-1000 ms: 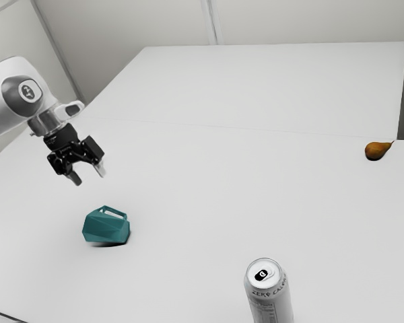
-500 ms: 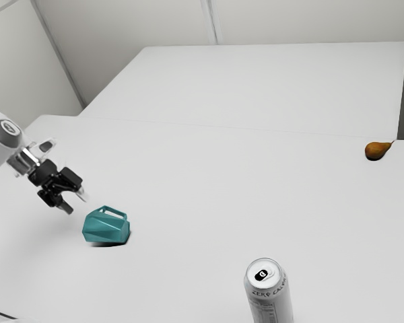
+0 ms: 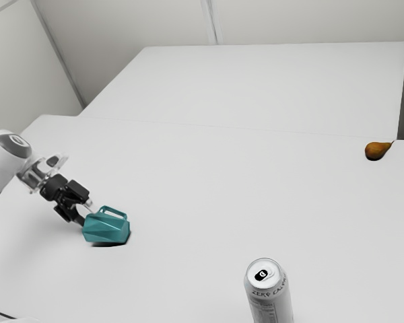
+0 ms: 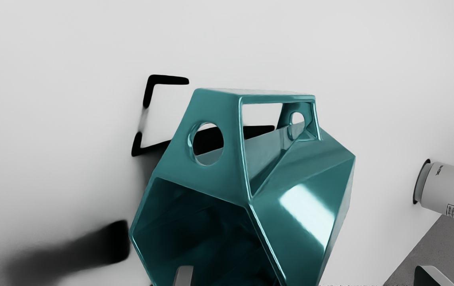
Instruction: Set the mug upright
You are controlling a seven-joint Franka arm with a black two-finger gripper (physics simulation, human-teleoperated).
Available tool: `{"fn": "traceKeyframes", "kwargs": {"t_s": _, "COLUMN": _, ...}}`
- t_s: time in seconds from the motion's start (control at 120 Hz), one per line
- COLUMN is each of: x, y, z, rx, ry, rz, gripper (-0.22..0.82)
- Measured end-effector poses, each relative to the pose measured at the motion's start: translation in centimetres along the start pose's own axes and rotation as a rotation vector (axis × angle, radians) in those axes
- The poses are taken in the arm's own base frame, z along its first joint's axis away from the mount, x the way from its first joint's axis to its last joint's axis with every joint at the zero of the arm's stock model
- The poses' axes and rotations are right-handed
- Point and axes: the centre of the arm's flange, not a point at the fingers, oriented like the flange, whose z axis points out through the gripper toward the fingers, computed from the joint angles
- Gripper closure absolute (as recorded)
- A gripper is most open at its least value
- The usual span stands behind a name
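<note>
The mug [image 3: 108, 230] lies on its side on the desk [image 3: 202, 195], long axis level, its mouth [image 4: 199, 222] toward the claw [image 3: 88, 214], handle [image 4: 221, 109] uppermost. It's glossy teal, faceted, six-sided at the mouth. The claw is wide open, gripping nothing.

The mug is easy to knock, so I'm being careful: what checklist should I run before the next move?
- Mug upright: not ok, lying on its side.
- Handle pointing up from the table: ok.
- Claw open: ok.
- One finger actually inside the mug's mouth: cannot tell; it overlaps the opening.
- Can well apart from the mug: ok.
</note>
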Motion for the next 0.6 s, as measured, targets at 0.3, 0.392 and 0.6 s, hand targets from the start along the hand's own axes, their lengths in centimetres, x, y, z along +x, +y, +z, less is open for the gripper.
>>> {"fn": "traceKeyframes", "kwargs": {"t_s": 0.3, "x": -0.5, "y": 0.1, "z": 1.5, "rx": -0.062, "ry": -0.005, "rz": 0.033, "gripper": 0.22}}
{"fn": "traceKeyframes", "kwargs": {"t_s": 0.392, "x": -0.4, "y": 0.1, "z": 1.6, "rx": -0.067, "ry": 0.001, "rz": 0.042, "gripper": 0.32}}
{"fn": "traceKeyframes", "kwargs": {"t_s": 0.6, "x": -0.4, "y": 0.6, "z": 1.3, "rx": -0.066, "ry": 0.008, "rz": 0.069, "gripper": 0.56}}
